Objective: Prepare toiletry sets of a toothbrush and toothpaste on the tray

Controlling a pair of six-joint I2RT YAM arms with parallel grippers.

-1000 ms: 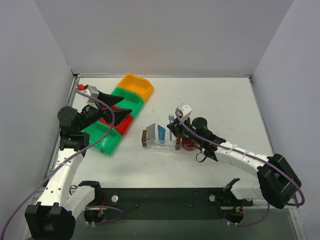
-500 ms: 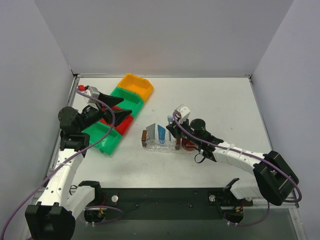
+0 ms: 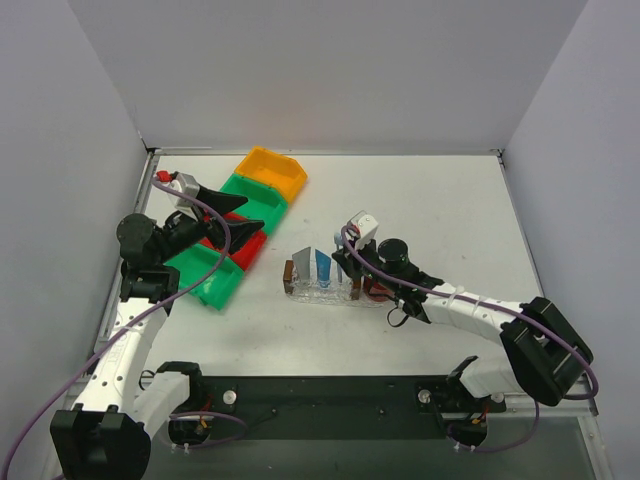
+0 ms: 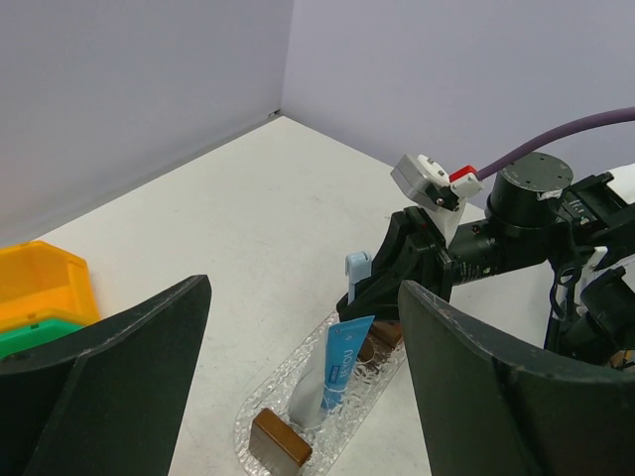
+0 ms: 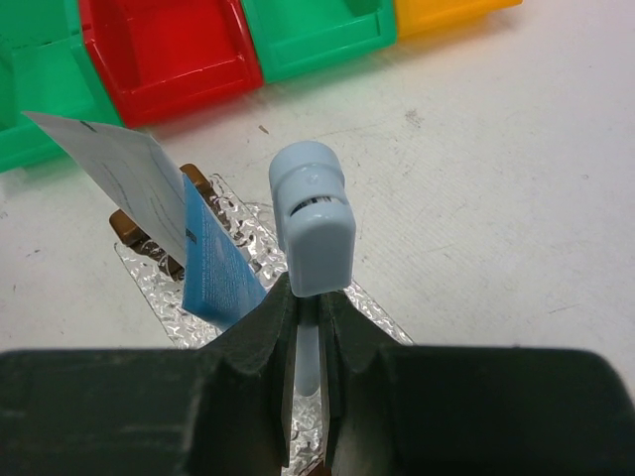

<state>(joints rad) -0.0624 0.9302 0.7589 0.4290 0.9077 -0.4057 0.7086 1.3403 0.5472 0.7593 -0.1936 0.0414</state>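
A clear oval tray (image 3: 318,294) lies mid-table with a silver-grey toothpaste (image 3: 303,266) and a blue toothpaste (image 3: 323,266) standing in it side by side. My right gripper (image 3: 346,262) is shut on the pale blue toothbrush (image 5: 312,212), held upright with its head up, over the tray's right part (image 5: 392,322) next to the blue toothpaste (image 5: 213,263). The left wrist view shows the toothbrush (image 4: 355,273) just behind the blue toothpaste (image 4: 343,361). My left gripper (image 3: 245,208) hangs open and empty over the bins at the left.
A diagonal row of bins sits at the left: orange (image 3: 272,172), green (image 3: 255,192), red (image 3: 240,248), green (image 3: 205,272). Brown blocks (image 3: 288,272) stand at the tray's ends. A red round object (image 3: 378,290) lies under the right arm. Walls close three sides.
My right gripper has carried the toothbrush slightly left and lower, closer to the tubes on the tray. The left arm has not moved.
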